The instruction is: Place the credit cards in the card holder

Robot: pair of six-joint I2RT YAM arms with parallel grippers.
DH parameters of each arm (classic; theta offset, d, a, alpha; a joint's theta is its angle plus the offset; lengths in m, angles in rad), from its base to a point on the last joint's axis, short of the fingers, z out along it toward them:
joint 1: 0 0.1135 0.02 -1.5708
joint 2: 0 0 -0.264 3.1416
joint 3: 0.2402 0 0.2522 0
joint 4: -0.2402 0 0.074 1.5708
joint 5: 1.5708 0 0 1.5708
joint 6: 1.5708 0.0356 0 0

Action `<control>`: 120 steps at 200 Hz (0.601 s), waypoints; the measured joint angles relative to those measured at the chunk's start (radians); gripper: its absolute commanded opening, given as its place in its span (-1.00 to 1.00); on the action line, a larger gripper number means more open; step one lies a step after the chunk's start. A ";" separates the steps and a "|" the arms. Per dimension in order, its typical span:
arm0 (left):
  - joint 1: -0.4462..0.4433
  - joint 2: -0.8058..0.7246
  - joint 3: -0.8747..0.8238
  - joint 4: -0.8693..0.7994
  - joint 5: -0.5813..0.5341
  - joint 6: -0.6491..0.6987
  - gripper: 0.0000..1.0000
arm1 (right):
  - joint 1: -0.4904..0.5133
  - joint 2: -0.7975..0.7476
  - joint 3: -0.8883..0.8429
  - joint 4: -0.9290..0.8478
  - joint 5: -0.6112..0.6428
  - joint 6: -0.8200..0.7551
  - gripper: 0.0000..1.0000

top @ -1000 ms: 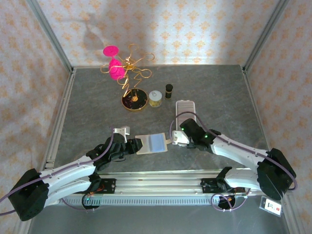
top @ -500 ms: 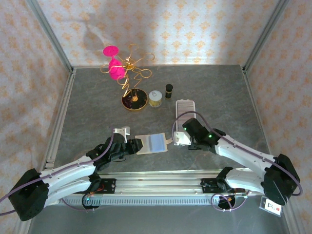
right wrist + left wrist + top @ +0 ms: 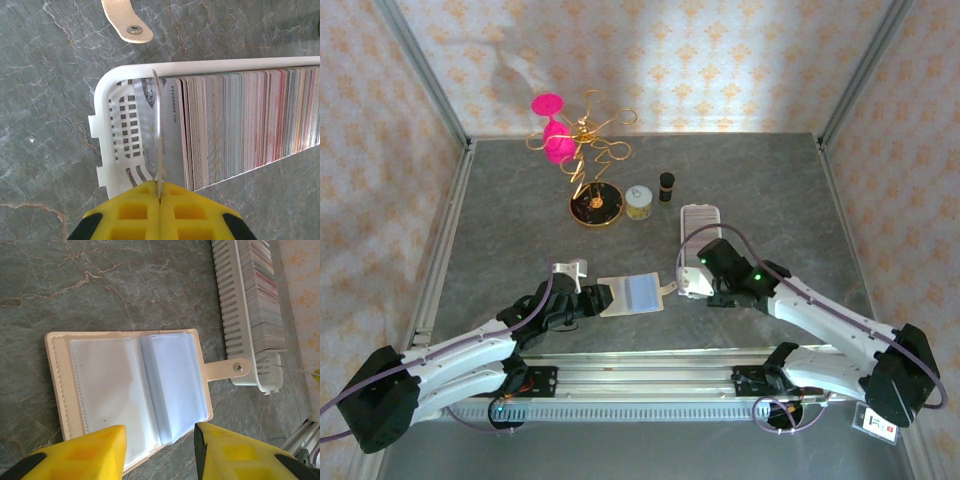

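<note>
Fingers of the right gripper [image 3: 159, 192] are pressed together, pinching one credit card [image 3: 157, 135]. We see it edge-on, standing just beside the near end of the card stack [image 3: 240, 125] inside the white case [image 3: 106, 150]. Card holder [image 3: 130, 390] lies open and flat on the table [image 3: 100, 285], strap [image 3: 227, 369] reaching toward the case. Left gripper [image 3: 159, 442] has its fingers spread over the card holder's near edge, one on each side of the blue sleeves; we cannot tell if they touch it.
</note>
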 measured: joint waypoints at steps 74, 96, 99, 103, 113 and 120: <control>0.000 0.010 0.037 -0.027 0.000 0.006 -0.24 | 0.000 -0.018 0.038 -0.022 -0.035 0.064 -1.00; 0.000 0.010 0.050 -0.038 0.000 0.012 -0.24 | 0.000 -0.006 0.021 -0.025 -0.001 0.052 -1.00; 0.000 0.010 0.050 -0.037 0.000 0.013 -0.24 | 0.000 -0.003 0.019 -0.025 0.004 0.050 -1.00; 0.000 0.010 0.051 -0.037 0.000 0.013 -0.24 | 0.000 0.002 0.017 -0.025 0.010 0.048 -1.00; 0.000 0.010 0.051 -0.037 0.000 0.016 -0.24 | -0.001 0.013 0.013 -0.025 0.023 0.045 -1.00; 0.000 0.010 0.051 -0.038 0.000 0.018 -0.24 | -0.001 0.020 0.012 -0.025 0.029 0.043 -1.00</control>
